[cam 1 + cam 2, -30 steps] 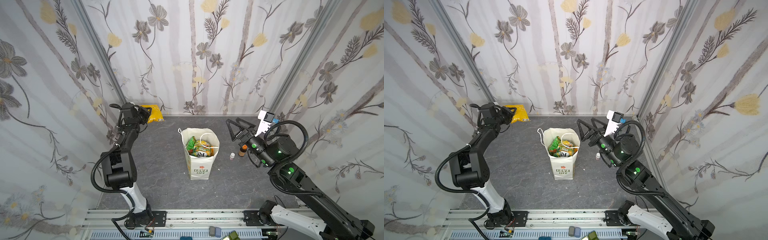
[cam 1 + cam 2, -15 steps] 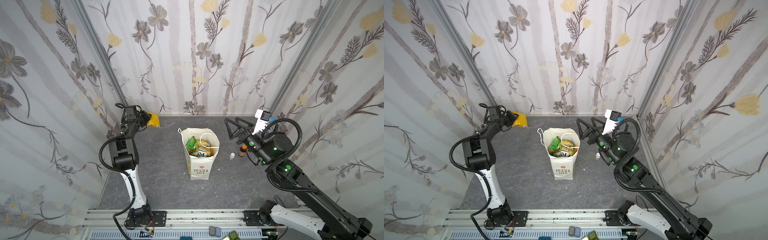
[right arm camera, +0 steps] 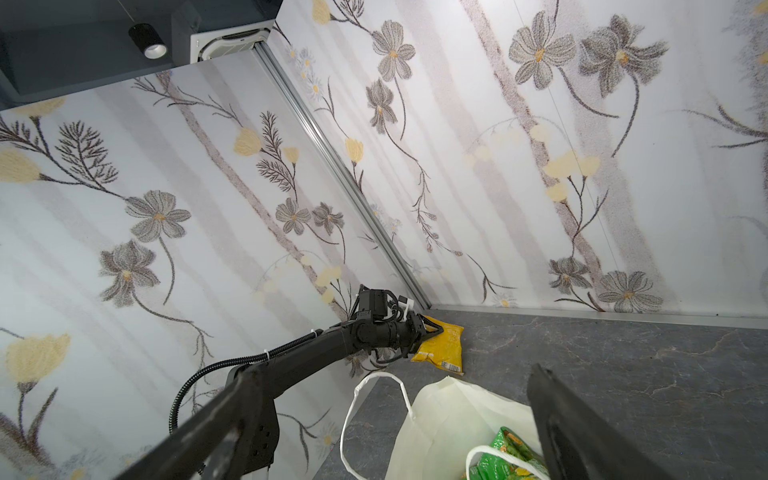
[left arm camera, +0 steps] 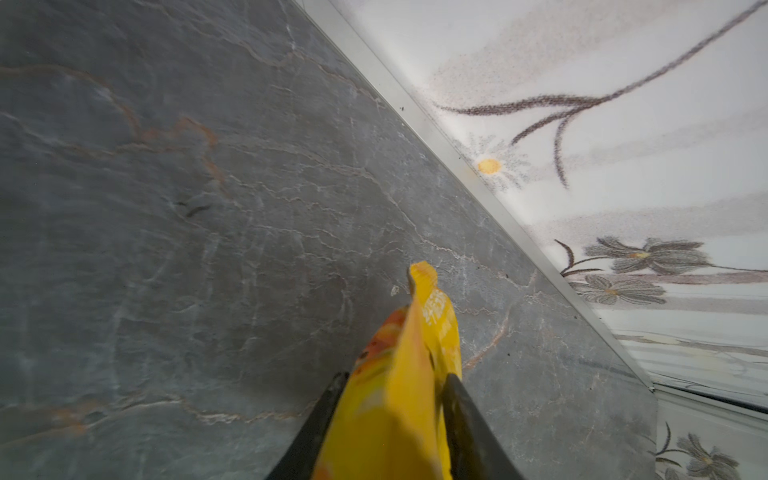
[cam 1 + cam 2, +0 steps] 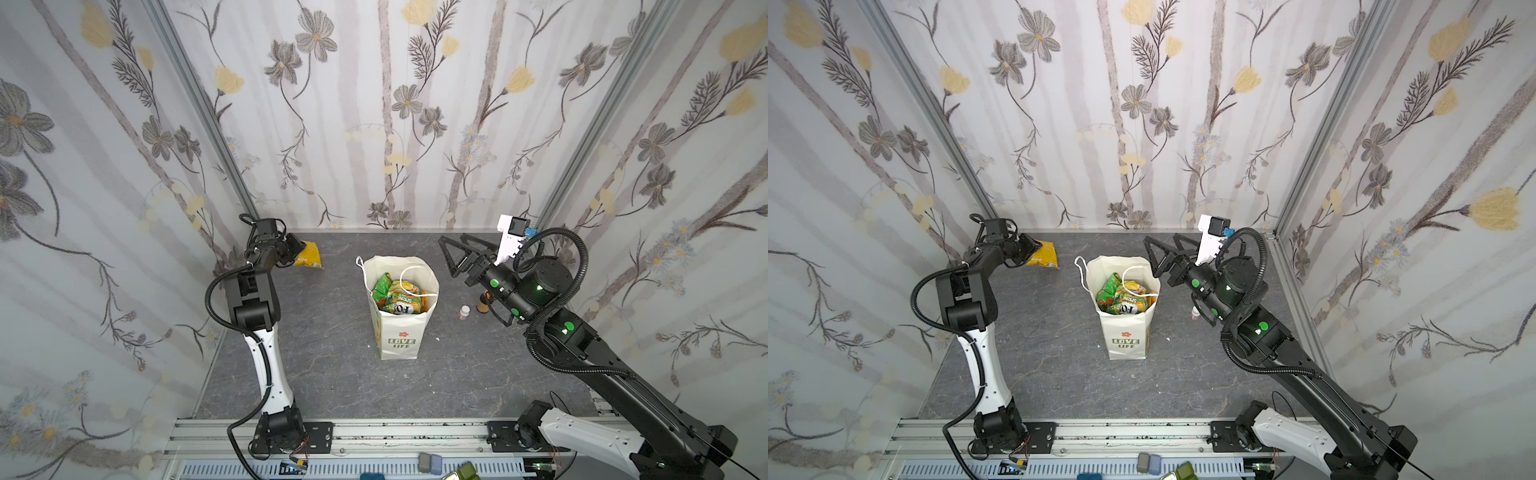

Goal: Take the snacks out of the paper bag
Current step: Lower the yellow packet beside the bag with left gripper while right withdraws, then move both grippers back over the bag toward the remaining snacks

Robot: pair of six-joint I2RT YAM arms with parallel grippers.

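- The left gripper (image 5: 296, 249) was found low over the table (image 5: 332, 374), by the far left corner. The yellow packet (image 5: 311, 258) lay on the surface directly ahead of it, with the near end between its fingers (image 4: 461, 409).
- Whether that end was pinched or let go could not be told (in the left wrist view, both fingers were seen close against the packet's sides).
- One snack was therefore judged taken out and set down, well apart from the paper bag (image 5: 399, 336).
- The bag was seen upright between the two grippers, much nearer the right one. Its mouth was open and one cord handle (image 5: 415, 269) was drooped over the contents.
- Inside, a green packet (image 5: 381, 287), an orange packet (image 5: 411, 288) and a yellow-green packet (image 5: 405, 308) were seen pressed together near the rim. Anything beneath them was hidden.
- Most of the task was thus judged undone, since at least three packets had yet to be lifted out.
- The right gripper (image 5: 451, 237) was held just beside the bag's rim, its jaws spread wide with nothing between them. It was judged well placed for the next pick.
- Two small bottles (image 5: 464, 311) were seen on the table beneath the right arm, behind the gripper (these were not counted as snacks).
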